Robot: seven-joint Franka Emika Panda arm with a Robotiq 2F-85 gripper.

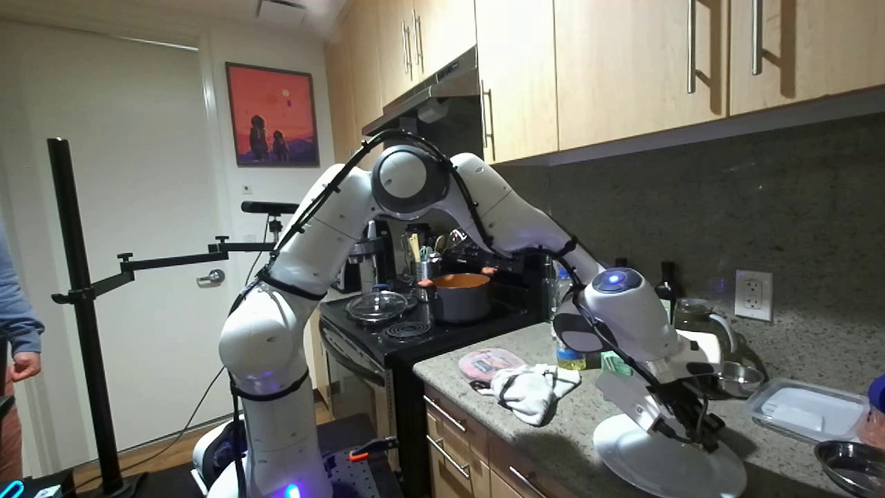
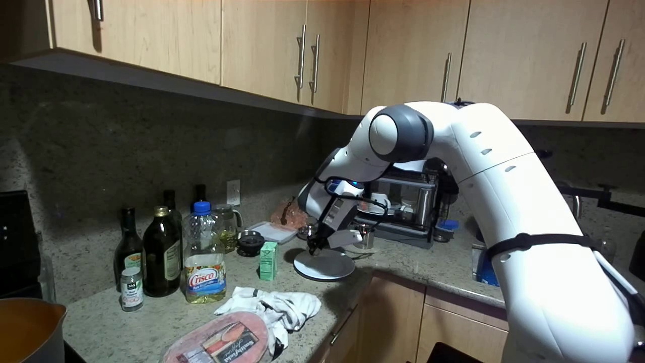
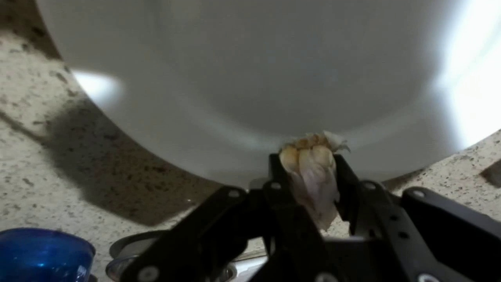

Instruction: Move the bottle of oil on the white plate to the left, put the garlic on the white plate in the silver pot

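Note:
My gripper (image 3: pixel 307 164) is shut on a garlic bulb (image 3: pixel 315 172), which sits between the fingertips in the wrist view. The white plate (image 3: pixel 235 78) lies below and beyond the garlic; it also shows in both exterior views (image 1: pixel 664 474) (image 2: pixel 330 267). The gripper is above the plate in both exterior views (image 1: pixel 702 439) (image 2: pixel 313 247). The garlic is at most a few centimetres above the plate. The bottle of oil (image 2: pixel 201 275) stands upright on the counter, off the plate; in an exterior view (image 1: pixel 571 356) the arm partly hides it. The silver-grey pot (image 1: pixel 462 304) with an orange inside stands on the stove.
Dark bottles (image 2: pixel 164 257) stand beside the oil. A green carton (image 2: pixel 268 260), a white towel (image 2: pixel 287 307) and a meat package (image 2: pixel 227 340) lie between plate and stove. A plastic container (image 1: pixel 809 409) and a dark bowl (image 1: pixel 854 465) stand near the plate. Cabinets (image 1: pixel 636 62) hang overhead.

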